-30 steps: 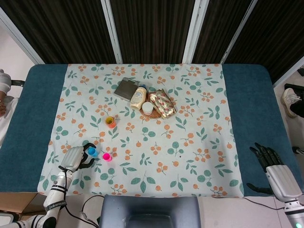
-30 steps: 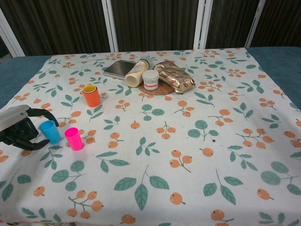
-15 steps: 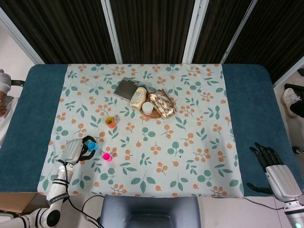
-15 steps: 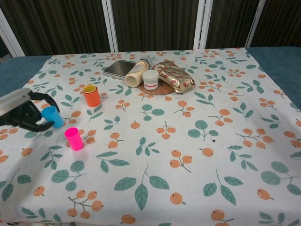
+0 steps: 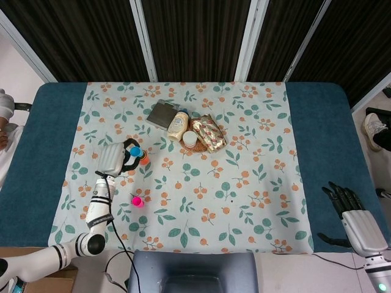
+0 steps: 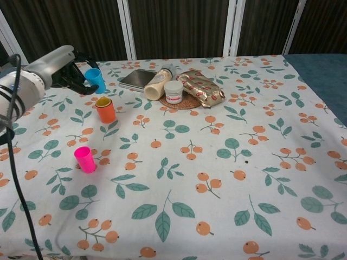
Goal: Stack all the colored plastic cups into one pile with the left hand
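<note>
4 cups: blue cup (image 6: pixel 96 79), orange cup (image 6: pixel 105 110), yellow cup, pink cup (image 6: pixel 85 159)

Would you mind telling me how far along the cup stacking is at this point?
Two cups are stacked so far. The left hand holds the blue cup in the air, just above the orange cup, which stands on the cloth with the yellow cup inside it. The pink cup stands by itself, nearer the front edge. Left to do: seat the blue cup in the yellow one, then add the pink.

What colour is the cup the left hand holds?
Blue cup in the left hand; clearest in chest view.
</note>
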You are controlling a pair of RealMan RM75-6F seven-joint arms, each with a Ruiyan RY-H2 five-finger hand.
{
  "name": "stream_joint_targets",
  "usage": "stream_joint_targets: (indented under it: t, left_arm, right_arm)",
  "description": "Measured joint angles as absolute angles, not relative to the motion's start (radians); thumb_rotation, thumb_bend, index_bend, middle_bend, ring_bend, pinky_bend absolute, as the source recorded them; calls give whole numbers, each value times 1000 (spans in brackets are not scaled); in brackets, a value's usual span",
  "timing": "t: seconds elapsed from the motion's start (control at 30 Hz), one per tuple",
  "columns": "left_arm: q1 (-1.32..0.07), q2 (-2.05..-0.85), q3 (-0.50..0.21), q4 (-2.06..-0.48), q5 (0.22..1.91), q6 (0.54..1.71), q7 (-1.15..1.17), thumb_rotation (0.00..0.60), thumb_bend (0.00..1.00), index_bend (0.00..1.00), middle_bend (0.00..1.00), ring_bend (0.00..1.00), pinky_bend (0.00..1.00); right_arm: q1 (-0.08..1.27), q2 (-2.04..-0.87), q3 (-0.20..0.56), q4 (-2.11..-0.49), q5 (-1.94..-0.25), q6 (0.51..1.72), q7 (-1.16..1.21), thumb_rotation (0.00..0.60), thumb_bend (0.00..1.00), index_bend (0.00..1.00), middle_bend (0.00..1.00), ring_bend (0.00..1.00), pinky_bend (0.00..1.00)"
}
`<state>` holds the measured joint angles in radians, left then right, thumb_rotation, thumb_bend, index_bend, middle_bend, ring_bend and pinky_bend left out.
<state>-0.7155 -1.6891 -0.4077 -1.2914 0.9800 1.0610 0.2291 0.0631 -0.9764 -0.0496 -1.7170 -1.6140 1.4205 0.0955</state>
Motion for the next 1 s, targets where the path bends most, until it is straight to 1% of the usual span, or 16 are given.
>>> stream_joint_targets:
  t: [0.23, 0.5, 0.57, 0.6, 0.67, 0.7, 0.73, 0.77, 0.8, 0.9, 1.0]
  left_arm:
    - [-776, -1771, -408, -1166, 933, 1032, 272, 600, 441, 684, 1000, 1000, 1000]
    - [-789, -1802, -395, -1075, 912, 1005, 263, 600, 440, 681, 1000, 1000, 1000]
    - [-788, -1803, -389, -1066, 912, 994, 261, 600, 437, 662, 1000, 1000, 1000]
    - [-789, -1803, -387, -1062, 912, 992, 260, 600, 437, 636, 1000, 1000, 1000]
    - [-791, -1806, -382, -1045, 913, 984, 260, 600, 431, 468, 1000, 1000, 1000]
    - [-791, -1806, -379, -1039, 912, 978, 260, 600, 421, 328, 1000, 1000, 1000]
    - [-791, -1806, -376, -1036, 909, 968, 262, 600, 405, 136, 1000, 1000, 1000]
    - [-791, -1804, -375, -1036, 905, 961, 263, 600, 395, 61, 1000, 1000, 1000]
    - [-791, -1802, -375, -1039, 902, 956, 262, 600, 384, 8, 1000, 1000, 1000]
    - [-786, -1787, -374, -1069, 907, 959, 255, 600, 374, 0, 1000, 1000, 1000]
    - [-773, -1754, -369, -1137, 918, 968, 253, 600, 366, 0, 1000, 1000, 1000]
  right_arm:
    - [64, -972, -47, -1718, -1609, 1420, 103, 600, 127, 0, 0, 0, 0]
    - [62, -968, -46, -1714, -1609, 1425, 115, 600, 128, 0, 0, 0, 0]
    - [62, -969, -46, -1715, -1609, 1423, 112, 600, 128, 0, 0, 0, 0]
    - [63, -969, -47, -1715, -1610, 1423, 111, 600, 128, 0, 0, 0, 0]
    - [62, -969, -47, -1717, -1611, 1424, 110, 600, 128, 0, 0, 0, 0]
    - [61, -969, -47, -1717, -1611, 1425, 110, 600, 127, 0, 0, 0, 0]
    - [61, -969, -47, -1717, -1610, 1426, 110, 600, 127, 0, 0, 0, 0]
    - [61, -970, -46, -1716, -1608, 1426, 109, 600, 127, 0, 0, 0, 0]
    - [61, -970, -45, -1716, -1607, 1424, 108, 600, 127, 0, 0, 0, 0]
    - [64, -971, -47, -1716, -1608, 1416, 106, 600, 128, 0, 0, 0, 0]
    - [66, -971, -48, -1717, -1610, 1413, 102, 600, 127, 0, 0, 0, 0]
